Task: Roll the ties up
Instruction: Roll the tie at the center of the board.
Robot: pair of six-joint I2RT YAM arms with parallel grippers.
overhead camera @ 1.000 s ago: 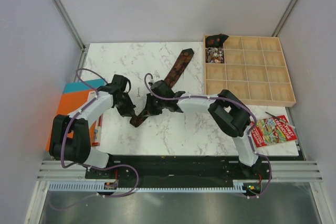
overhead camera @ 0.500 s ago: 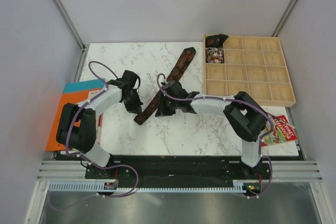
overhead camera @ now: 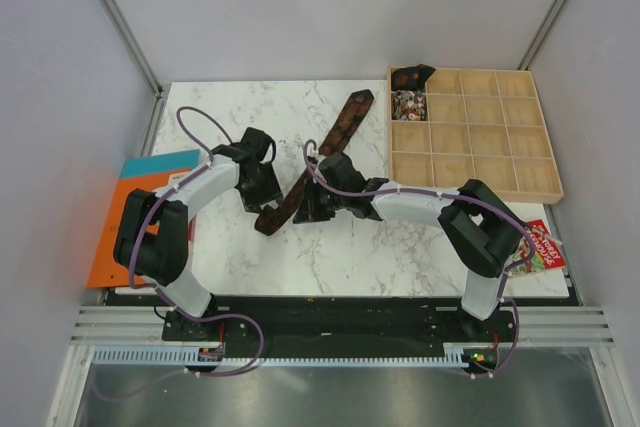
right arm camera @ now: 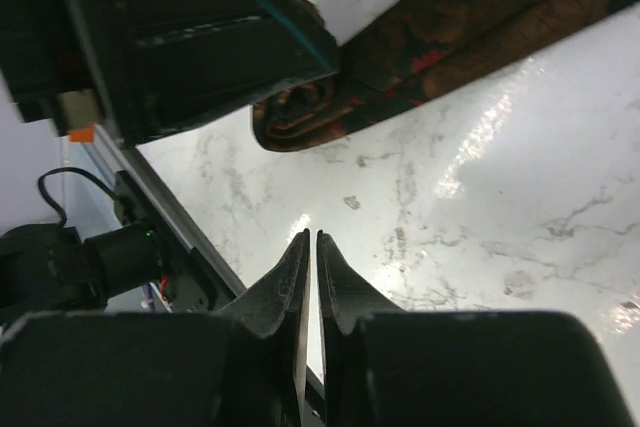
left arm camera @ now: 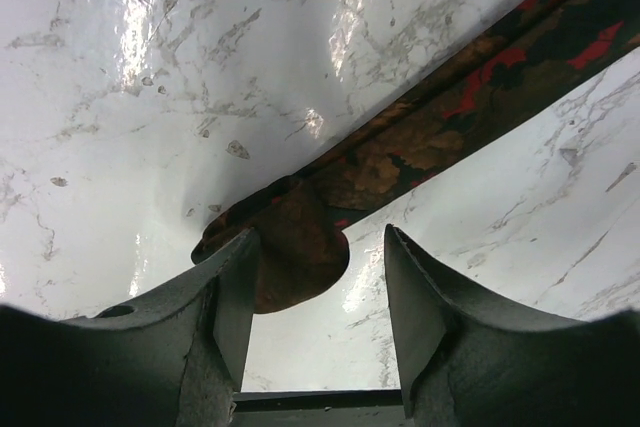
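A dark brown tie (overhead camera: pixel 340 132) with a reddish pattern lies diagonally on the marble table (overhead camera: pixel 230 117). Its near end is curled into a small roll (overhead camera: pixel 268 221). My left gripper (overhead camera: pixel 266 199) stands open over that end. In the left wrist view the rolled end (left arm camera: pixel 290 257) sits beside the left finger (left arm camera: pixel 235 292), with part of it between the jaws (left arm camera: pixel 320 239). My right gripper (overhead camera: pixel 301 213) is just right of the tie, shut with nothing in it. In the right wrist view its tips (right arm camera: pixel 313 237) hover over marble short of the roll (right arm camera: pixel 295 119).
A wooden compartment tray (overhead camera: pixel 470 132) stands at the back right, with rolled items (overhead camera: pixel 408 99) in its two far-left cells. An orange and teal book (overhead camera: pixel 130 207) lies on the table at its left edge. A colourful booklet (overhead camera: pixel 540 247) lies at the right front.
My left gripper has opened and let go of the tie's rolled end. Both arms have shifted slightly right, the left one also farther back, and the tie's near end moved with them.
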